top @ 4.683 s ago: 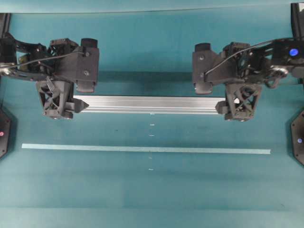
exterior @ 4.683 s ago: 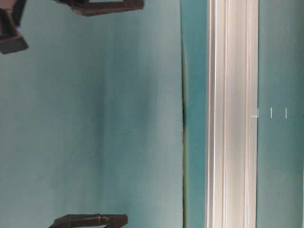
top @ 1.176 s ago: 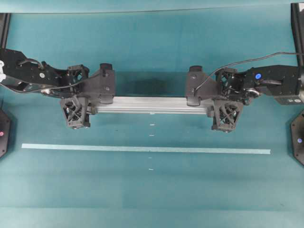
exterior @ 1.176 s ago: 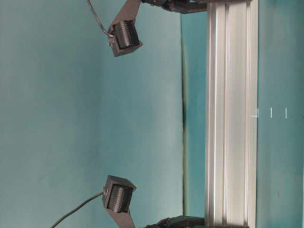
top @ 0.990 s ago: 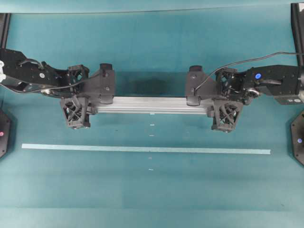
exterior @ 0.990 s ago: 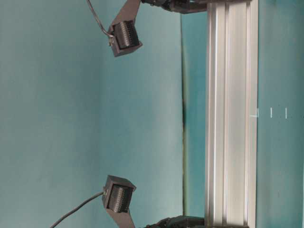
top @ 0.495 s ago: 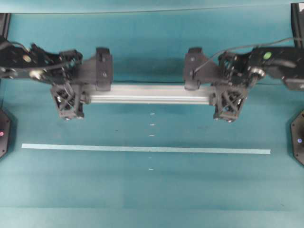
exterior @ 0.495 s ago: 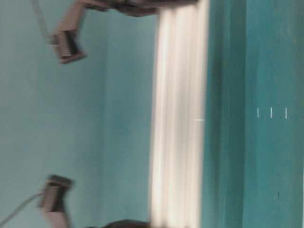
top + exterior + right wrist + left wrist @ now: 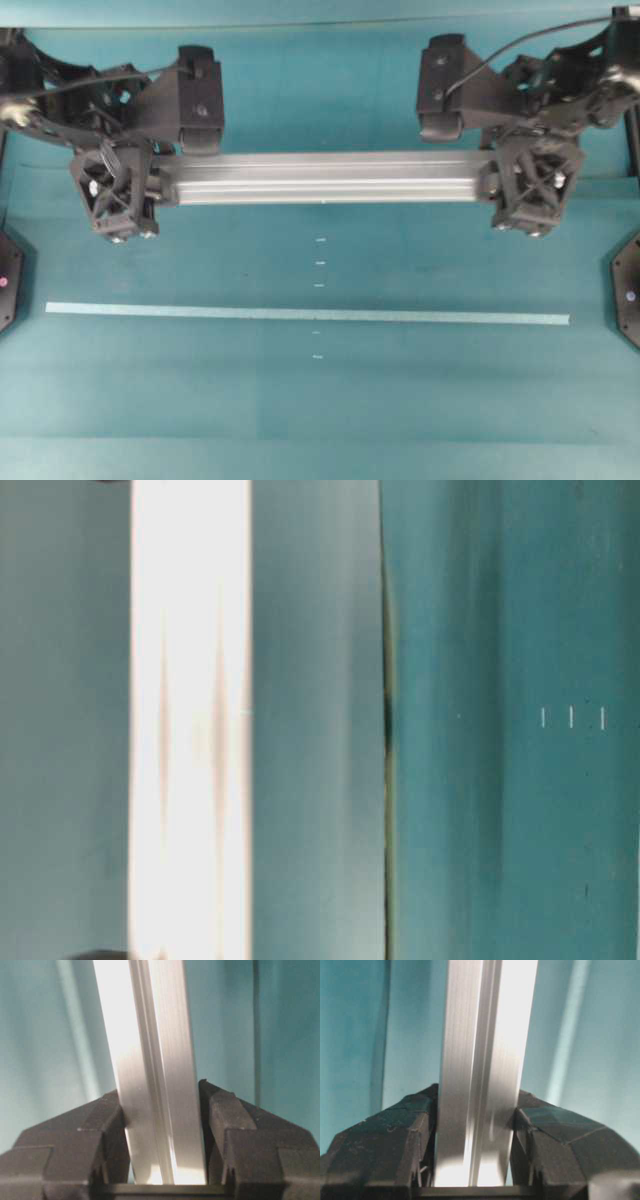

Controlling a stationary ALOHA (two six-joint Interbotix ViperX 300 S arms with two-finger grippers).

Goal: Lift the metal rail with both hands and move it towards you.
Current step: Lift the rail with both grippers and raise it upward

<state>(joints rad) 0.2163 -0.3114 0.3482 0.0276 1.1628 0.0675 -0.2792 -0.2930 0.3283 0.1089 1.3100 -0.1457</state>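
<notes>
Overhead exterior view: metal rail point(image 9: 320, 177), one piece, silver grooved extrusion, held up level above the far half of the teal table point(image 9: 320, 400), well beyond the pale tape strip point(image 9: 300, 314). Left gripper point(image 9: 115, 190) clamped on its left end; right gripper point(image 9: 530, 185) clamped on its right end; wrist views show pads pressed to both side faces. Handling, judged: rigid, moderately heavy, smooth and slip-prone. End holds suit it; unequal lifting would tilt it.
</notes>
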